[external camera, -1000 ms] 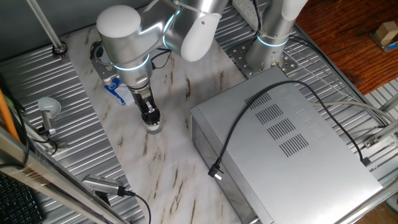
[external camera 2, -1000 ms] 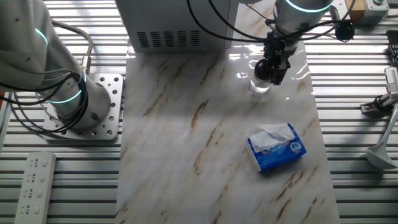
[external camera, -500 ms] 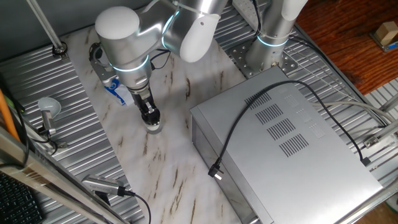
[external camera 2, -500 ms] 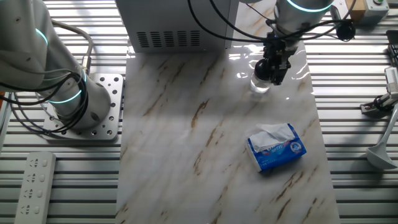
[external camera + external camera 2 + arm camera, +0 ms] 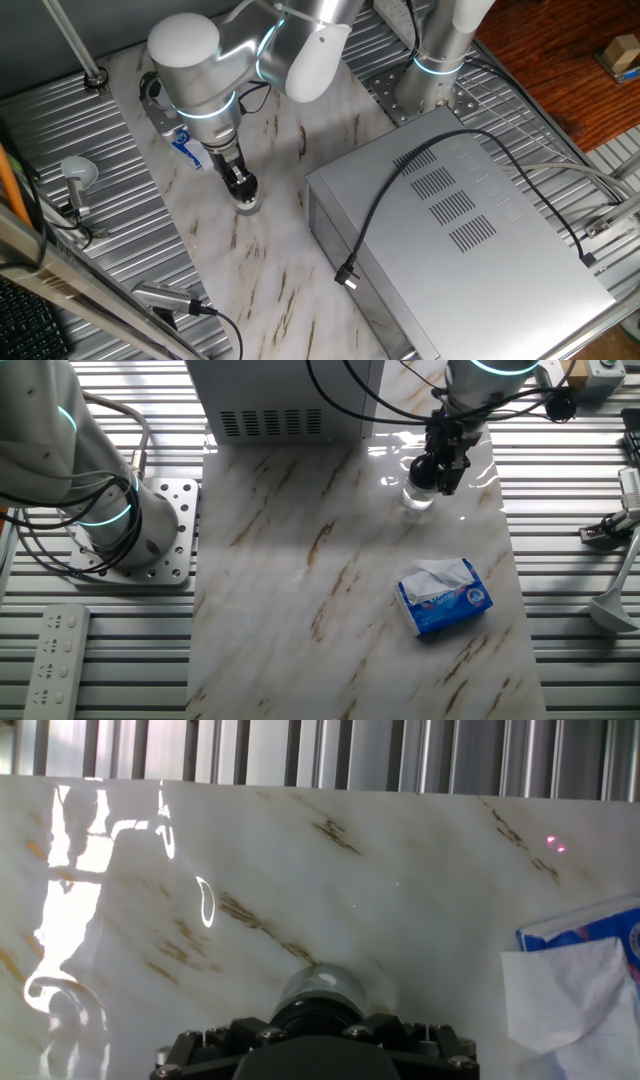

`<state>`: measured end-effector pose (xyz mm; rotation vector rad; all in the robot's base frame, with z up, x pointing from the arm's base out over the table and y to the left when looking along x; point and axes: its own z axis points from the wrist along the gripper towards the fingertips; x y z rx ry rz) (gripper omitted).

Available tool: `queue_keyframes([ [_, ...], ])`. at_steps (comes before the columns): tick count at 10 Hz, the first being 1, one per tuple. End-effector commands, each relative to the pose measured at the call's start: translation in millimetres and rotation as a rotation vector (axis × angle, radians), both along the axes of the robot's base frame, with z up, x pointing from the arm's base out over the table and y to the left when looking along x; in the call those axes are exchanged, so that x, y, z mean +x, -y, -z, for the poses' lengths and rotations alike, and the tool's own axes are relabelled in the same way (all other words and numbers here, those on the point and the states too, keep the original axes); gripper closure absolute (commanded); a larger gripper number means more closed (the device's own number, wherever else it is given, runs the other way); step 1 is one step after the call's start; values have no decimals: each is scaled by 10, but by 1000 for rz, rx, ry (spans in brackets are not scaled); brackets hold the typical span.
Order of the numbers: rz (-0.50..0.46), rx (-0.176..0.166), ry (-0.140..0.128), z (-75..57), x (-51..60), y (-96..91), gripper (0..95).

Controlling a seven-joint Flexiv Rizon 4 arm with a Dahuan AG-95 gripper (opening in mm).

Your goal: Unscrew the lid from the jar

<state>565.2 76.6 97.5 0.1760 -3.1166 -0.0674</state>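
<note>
Fingers (image 5: 437,472) are seen clamped on the lid (image 5: 316,1013) of the jar (image 5: 246,204), at upper right of the tabletop (image 5: 330,590) in the other fixed view. Smooth, light glass is judged slippery; the lid's rim is best gripped.

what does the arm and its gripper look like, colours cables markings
The arm has rounded white and silver shells with a glowing cyan ring at the joint seam. Black cables loop beside the wrist. The gripper is small and black; the hand view shows screw heads along its body.
</note>
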Motion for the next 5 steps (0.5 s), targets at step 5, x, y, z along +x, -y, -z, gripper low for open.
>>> queue_keyframes([
  [5,-16,-2,-7,1,-26,7,190],
])
